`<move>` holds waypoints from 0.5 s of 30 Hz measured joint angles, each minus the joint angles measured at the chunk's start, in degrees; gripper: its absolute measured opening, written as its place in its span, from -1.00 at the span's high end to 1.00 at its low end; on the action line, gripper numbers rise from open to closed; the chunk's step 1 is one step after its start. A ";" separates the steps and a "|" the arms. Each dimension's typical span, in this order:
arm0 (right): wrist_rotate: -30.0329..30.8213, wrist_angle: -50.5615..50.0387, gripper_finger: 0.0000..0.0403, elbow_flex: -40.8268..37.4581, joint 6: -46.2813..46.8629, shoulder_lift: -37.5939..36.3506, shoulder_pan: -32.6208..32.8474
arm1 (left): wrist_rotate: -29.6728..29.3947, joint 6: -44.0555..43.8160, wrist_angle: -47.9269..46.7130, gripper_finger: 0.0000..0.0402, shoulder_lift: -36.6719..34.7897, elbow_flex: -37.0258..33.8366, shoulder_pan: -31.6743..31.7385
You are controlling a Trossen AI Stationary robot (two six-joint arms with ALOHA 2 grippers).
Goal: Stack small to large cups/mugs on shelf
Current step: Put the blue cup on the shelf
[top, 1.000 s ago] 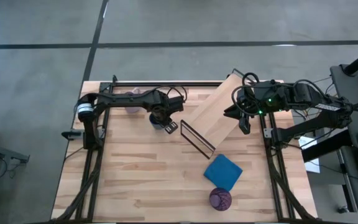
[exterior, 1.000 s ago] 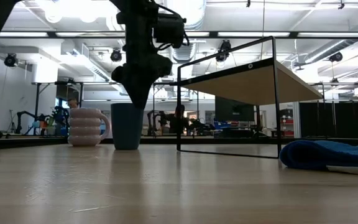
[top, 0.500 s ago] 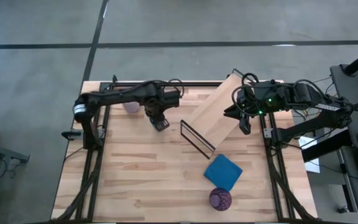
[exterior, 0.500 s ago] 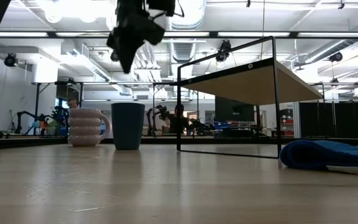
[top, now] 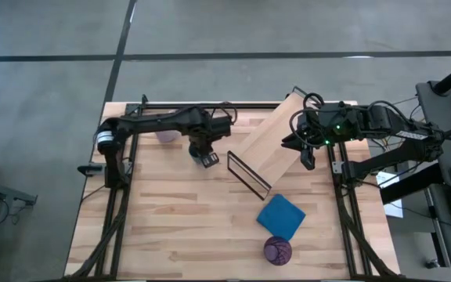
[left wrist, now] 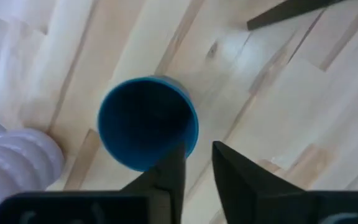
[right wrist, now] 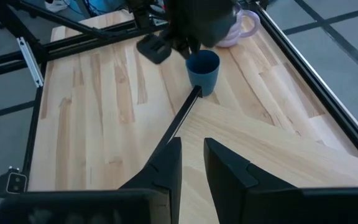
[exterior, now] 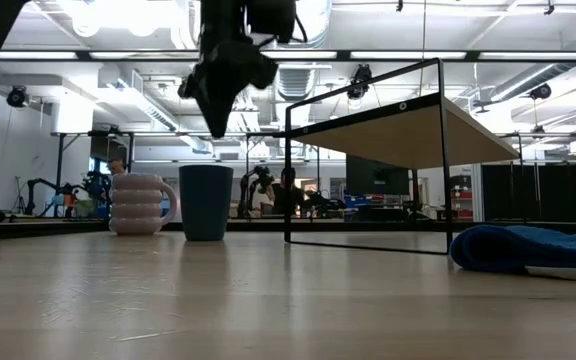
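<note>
The left gripper (exterior: 218, 125) hung above the blue cup (exterior: 206, 202), fingers nearly together, gripping nothing — the right gripper (top: 307, 154) likewise, over the shelf (top: 268, 145)

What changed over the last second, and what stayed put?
The left gripper, which a second ago reached down to the blue cup, has lifted clear and now hangs above it, fingers nearly closed and empty. The cup stayed standing beside the mug. Right gripper, shelf, cloth and tumbler are unmoved.
</note>
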 joint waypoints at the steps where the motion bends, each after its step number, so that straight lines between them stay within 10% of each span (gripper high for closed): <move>1: 0.00 -0.01 0.69 0.00 0.00 0.00 0.02 | 0.03 -0.05 0.50 0.57 0.26 -0.85 -0.06; 15: -0.06 -0.02 0.69 -0.02 0.02 0.00 0.00 | -0.20 -4.88 8.66 0.40 0.29 -6.52 -0.23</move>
